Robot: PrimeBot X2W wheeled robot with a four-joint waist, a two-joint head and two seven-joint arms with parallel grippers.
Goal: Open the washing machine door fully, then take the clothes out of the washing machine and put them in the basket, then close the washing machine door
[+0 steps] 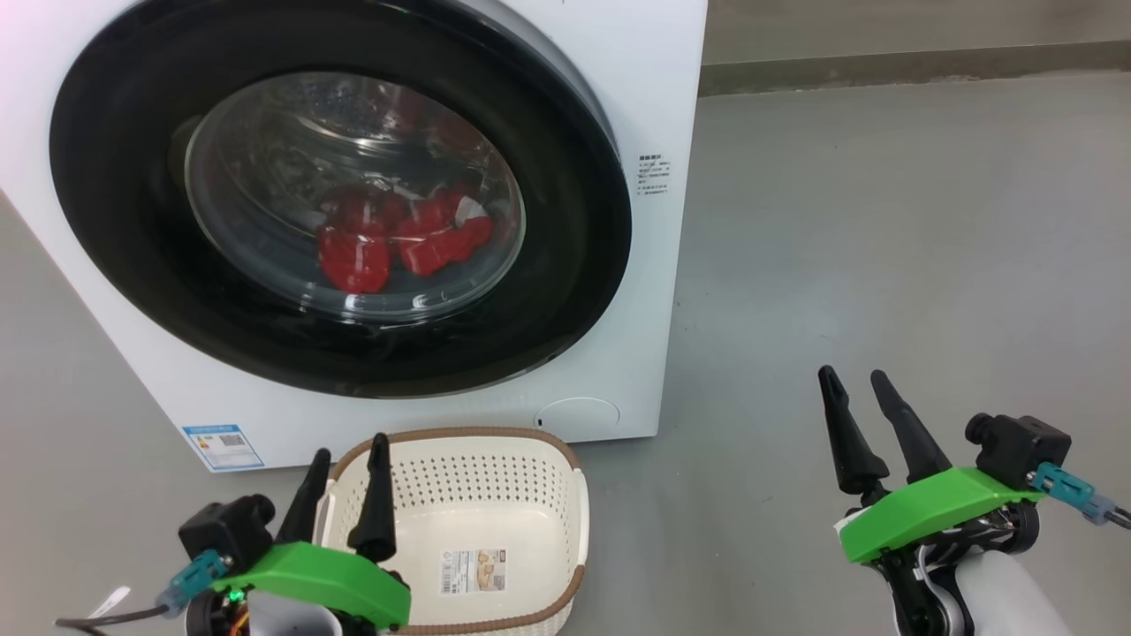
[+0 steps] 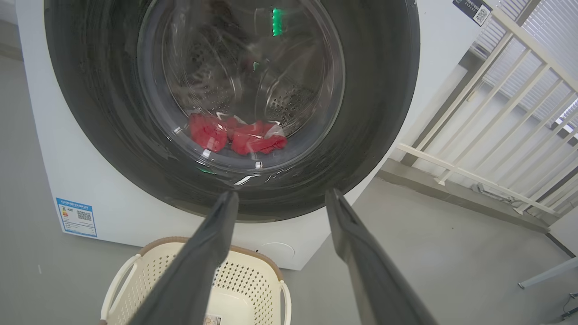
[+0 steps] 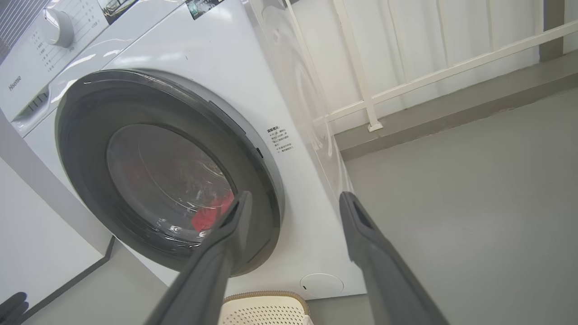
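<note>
Nearest to us, the left gripper (image 1: 350, 446) hangs with its fingers spread and nothing between them. The right gripper (image 1: 853, 374) is just as wide and just as empty, over bare floor (image 1: 884, 221).

The basket (image 1: 495, 432) sits directly beneath and just ahead of the left fingers, well off to the left of the right gripper. It holds nothing but the label on its bottom.

Just beyond the basket stands the washer (image 1: 654, 88), straight ahead of the left gripper and ahead-left of the right one. Its door (image 1: 115, 221) lies flush against the front, so we judge it shut.

Farther in, behind the glass, the clothes (image 1: 398, 238) lie in a red heap at the bottom of the drum (image 2: 289, 97). Past the washer's right side runs a white railing (image 3: 356, 67).

We judge the first step, opening the door, as not yet begun. A small dark notch (image 3: 258, 152) at the rim's right edge, on the side nearer the right gripper, may be the pull point, though we cannot be sure. The next move calls for hooking that edge and swinging the door wide. The basket stands close below, so we should watch that it is not knocked.
</note>
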